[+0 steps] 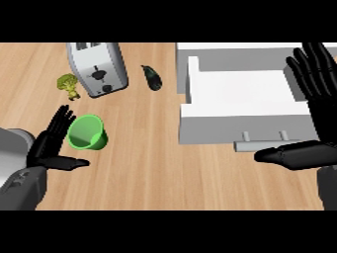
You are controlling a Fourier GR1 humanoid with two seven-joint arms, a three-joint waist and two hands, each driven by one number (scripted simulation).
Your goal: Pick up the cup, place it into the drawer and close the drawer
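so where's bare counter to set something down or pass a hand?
Free: the wide wood strip between the green cup and the drawer, below the eggplant. Crowded: upper left, where toaster and broccoli sit close; left hand flanks the cup.

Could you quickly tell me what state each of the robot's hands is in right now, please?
Left hand: open, fingers straight, beside the green cup, holding nothing.
Right hand: open, fingers straight, over the open drawer, holding nothing.

A green cup (88, 132) stands upright on the counter, well apart from the open white drawer (242, 99).
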